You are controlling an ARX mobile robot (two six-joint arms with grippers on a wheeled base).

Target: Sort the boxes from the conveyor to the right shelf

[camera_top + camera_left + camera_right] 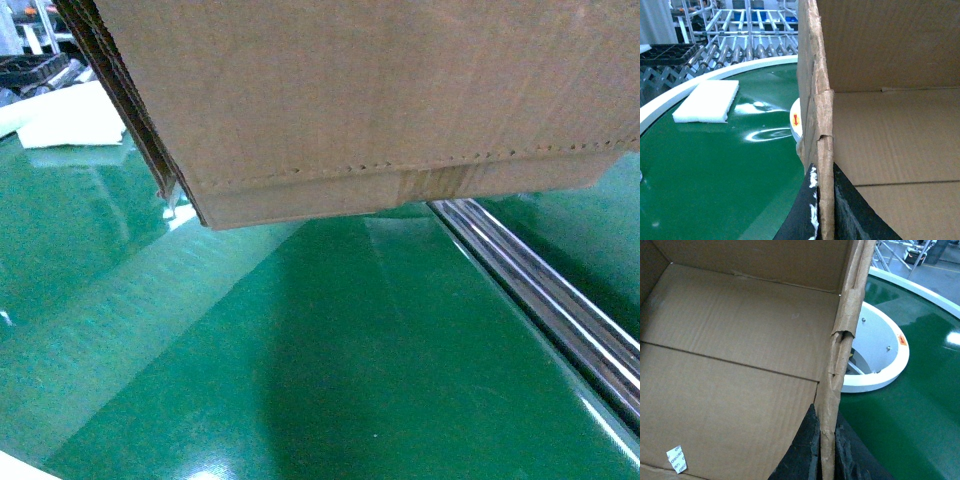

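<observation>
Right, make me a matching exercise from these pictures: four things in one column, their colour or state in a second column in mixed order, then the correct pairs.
Things:
1. cardboard box
2. belt
3. foam pad
4. left hand

Colour or state:
A. white, lying flat on the belt
B. glossy dark green
C. clamped on a box wall, one finger inside, one outside
D. brown, open at the top, frayed edges

Pairs: 1-D, 2-B, 3-A, 4-C. The right hand grips the opposite wall of the box the same way.
</observation>
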